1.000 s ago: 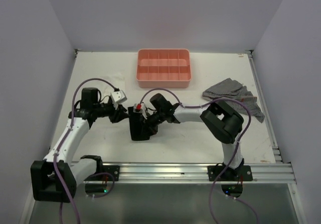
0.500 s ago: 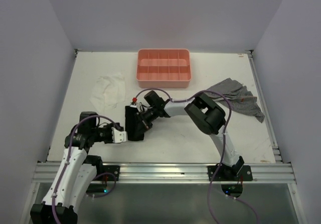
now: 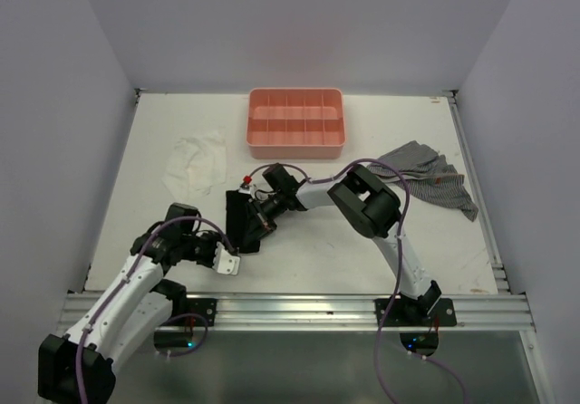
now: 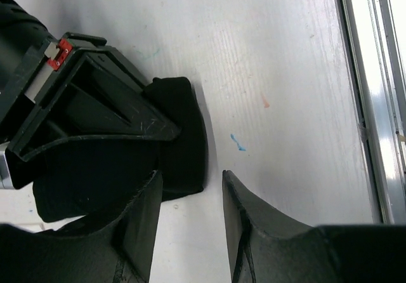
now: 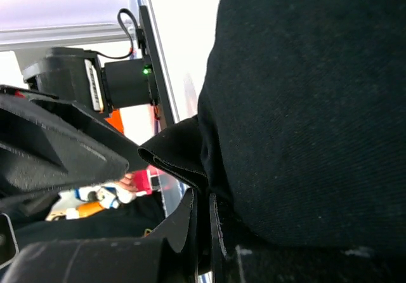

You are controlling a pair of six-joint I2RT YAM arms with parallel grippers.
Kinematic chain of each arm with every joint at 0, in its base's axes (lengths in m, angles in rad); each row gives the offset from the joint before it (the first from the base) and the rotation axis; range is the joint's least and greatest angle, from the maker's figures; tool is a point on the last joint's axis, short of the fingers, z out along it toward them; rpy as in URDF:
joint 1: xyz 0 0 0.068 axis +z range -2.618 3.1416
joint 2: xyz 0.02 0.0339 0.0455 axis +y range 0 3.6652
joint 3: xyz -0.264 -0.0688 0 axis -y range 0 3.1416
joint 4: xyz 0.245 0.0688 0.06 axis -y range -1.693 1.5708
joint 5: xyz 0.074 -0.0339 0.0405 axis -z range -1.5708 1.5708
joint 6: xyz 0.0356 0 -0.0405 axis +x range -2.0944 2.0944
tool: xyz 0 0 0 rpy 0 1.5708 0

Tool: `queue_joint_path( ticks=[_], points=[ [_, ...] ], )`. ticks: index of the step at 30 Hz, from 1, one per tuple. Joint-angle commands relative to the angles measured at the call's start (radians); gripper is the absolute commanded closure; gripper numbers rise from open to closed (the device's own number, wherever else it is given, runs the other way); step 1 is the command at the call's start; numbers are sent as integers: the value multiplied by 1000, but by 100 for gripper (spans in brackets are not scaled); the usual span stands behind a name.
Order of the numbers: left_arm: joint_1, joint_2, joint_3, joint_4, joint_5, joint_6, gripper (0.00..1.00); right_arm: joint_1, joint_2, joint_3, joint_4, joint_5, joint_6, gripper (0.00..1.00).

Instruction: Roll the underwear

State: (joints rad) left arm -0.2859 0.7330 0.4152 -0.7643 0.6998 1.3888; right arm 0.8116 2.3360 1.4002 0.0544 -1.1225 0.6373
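pink tray (image 3: pixel 295 153) at 12 o'clock; underwear (image 4: pixel 187 150) outside it on the table (image 3: pixel 317 259), pinched by right gripper (image 5: pixel 203 207); left gripper (image 4: pixel 190 181) spread at its 7 o'clock.

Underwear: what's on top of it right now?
The right gripper lies across the underwear, jaws shut on a fold. Only the fabric's edges show in the left wrist view; the middle is covered by it.

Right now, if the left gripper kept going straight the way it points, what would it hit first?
Probably the underwear: its black edge lies just ahead of the left gripper, whose jaws stand open. The right gripper, shut on that cloth, comes behind it. Depth is hard to judge.
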Motion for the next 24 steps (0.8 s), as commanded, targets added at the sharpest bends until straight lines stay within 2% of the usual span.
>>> queue_joint_path(
  ticks=[1,7,13,16,17,19,20,21,24],
  points=[
    [-51,2,-18,124,-35,-62,53,-5,80,0,-13,174,9,100],
    [-145,66,-47,250,-138,-152,53,-15,91,5,-13,176,24,100],
    [-187,161,-75,344,-238,-200,55,-25,94,-1,-5,173,39,100],
    [-196,204,-82,347,-266,-200,61,-29,94,-9,10,170,62,100],
    [-199,215,-87,341,-270,-198,67,-32,92,-13,22,171,68,100],
    [-208,252,-88,335,-292,-195,73,-35,86,-20,38,168,91,100],
    [-208,265,-85,329,-296,-195,82,-41,80,-24,54,171,97,100],
    [-208,279,-81,324,-301,-195,85,-45,68,-27,64,173,107,97],
    [-208,368,-52,293,-296,-212,96,-72,36,-29,70,168,110,75]
  ],
)
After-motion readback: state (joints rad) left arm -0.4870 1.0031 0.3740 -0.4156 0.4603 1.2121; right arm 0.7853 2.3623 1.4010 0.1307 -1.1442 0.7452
